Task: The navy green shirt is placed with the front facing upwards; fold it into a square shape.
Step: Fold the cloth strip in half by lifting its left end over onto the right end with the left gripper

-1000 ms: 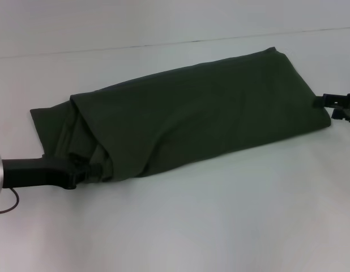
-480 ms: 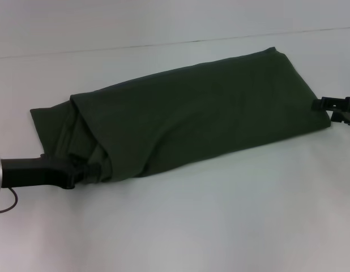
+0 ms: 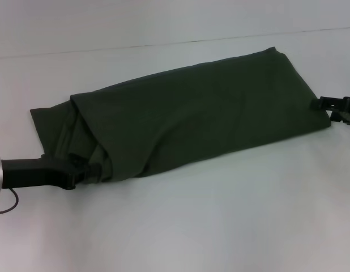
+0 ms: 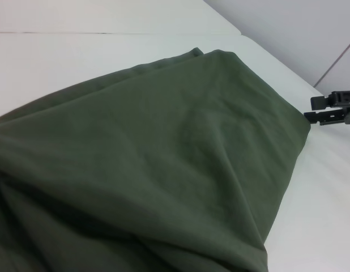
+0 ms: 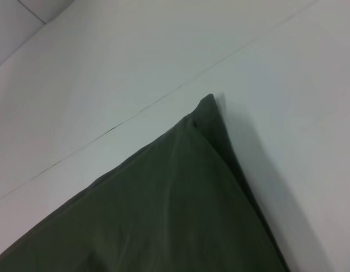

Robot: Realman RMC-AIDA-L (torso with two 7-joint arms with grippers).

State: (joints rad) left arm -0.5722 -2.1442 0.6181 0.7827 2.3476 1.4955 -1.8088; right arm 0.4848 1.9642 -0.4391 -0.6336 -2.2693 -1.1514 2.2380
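Observation:
The navy green shirt (image 3: 197, 113) lies folded into a long band, slanting from near left to far right, plain green side up. No lettering shows. My left gripper (image 3: 89, 170) is at the band's near left end, its tip showing against the rumpled cloth. My right gripper (image 3: 322, 103) is at the band's right end, touching or just off the near corner. The left wrist view shows the cloth (image 4: 163, 158) up close, with the right gripper (image 4: 314, 109) beyond its far corner. In the right wrist view only the shirt's far corner (image 5: 163, 215) shows.
The shirt rests on a white table (image 3: 220, 215). A thin seam line (image 3: 163, 44) runs across the table behind the shirt.
My right gripper has dropped slightly, staying by the shirt's corner. The shirt and the left arm have hardly moved.

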